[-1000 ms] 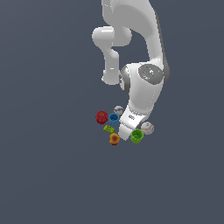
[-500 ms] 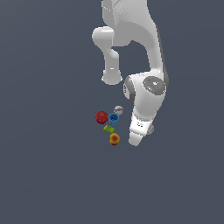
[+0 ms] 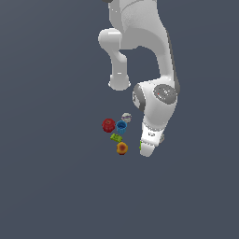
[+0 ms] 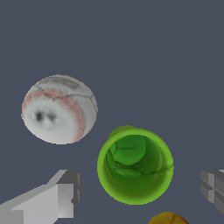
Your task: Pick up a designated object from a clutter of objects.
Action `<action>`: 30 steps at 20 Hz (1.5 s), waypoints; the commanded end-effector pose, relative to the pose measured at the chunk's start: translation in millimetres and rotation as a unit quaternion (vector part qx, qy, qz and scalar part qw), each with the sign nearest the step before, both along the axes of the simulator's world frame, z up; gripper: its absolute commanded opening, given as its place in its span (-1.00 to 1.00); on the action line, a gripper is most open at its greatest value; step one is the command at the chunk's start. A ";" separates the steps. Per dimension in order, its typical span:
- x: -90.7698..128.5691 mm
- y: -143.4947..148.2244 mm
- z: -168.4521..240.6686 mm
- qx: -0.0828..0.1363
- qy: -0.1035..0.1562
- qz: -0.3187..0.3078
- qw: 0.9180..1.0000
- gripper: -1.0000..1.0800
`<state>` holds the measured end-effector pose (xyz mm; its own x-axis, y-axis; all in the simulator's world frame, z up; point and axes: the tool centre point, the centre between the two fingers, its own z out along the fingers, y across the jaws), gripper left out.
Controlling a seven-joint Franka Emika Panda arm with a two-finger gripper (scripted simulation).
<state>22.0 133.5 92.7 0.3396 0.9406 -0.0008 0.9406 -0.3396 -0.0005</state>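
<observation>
Claw (image 4: 138,192) fingers straddle green cup (image 4: 135,166) — clear gaps both sides.

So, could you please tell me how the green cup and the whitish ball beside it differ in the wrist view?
The green cup is bright green, while the whitish ball is off-white with reddish stitching like a baseball. The green cup is hollow and open-topped, its inside visible; the whitish ball is closed and round. The green cup lies between the gripper fingers; the whitish ball lies outside them. Both rest on the same dark surface and look similar in width.
</observation>
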 end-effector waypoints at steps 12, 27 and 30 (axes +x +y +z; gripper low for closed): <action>-0.9 0.4 -46.0 0.000 0.000 0.003 1.000 0.92; 0.3 0.2 -49.4 0.000 -0.001 0.003 1.000 -1.00; -0.1 -0.8 -47.4 0.000 -0.001 0.003 1.000 -1.00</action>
